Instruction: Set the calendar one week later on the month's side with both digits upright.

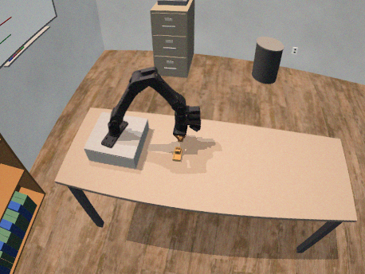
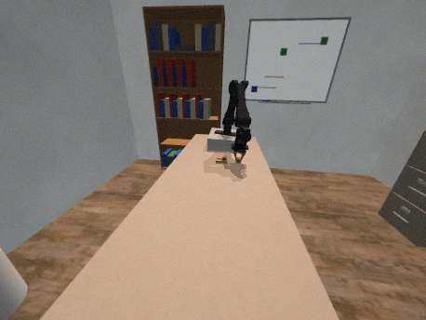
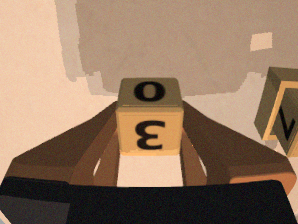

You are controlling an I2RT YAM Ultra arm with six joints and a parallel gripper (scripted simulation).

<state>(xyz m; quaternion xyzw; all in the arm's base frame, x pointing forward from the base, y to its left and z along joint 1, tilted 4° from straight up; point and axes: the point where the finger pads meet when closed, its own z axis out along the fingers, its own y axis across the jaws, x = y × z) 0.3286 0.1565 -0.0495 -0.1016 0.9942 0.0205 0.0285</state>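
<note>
My gripper (image 3: 149, 110) is shut on a wooden digit cube (image 3: 149, 115). The cube's face toward the wrist camera shows a 3 and its far top face shows a 0. In the top view the gripper (image 1: 180, 138) hangs a little above the table with the cube between its fingers. The orange calendar tray (image 1: 177, 155) lies on the table just in front of and below the gripper. It also shows in the exterior view (image 2: 221, 159) and at the right edge of the wrist view (image 3: 282, 112), with part of a dark mark on its face. The second cube cannot be made out apart from the tray.
The arm stands on a grey base block (image 1: 116, 138) at the table's left end. A filing cabinet (image 1: 171, 37) and a dark bin (image 1: 267, 60) stand on the floor beyond the table. A bookshelf (image 2: 184, 79) stands behind the arm.
</note>
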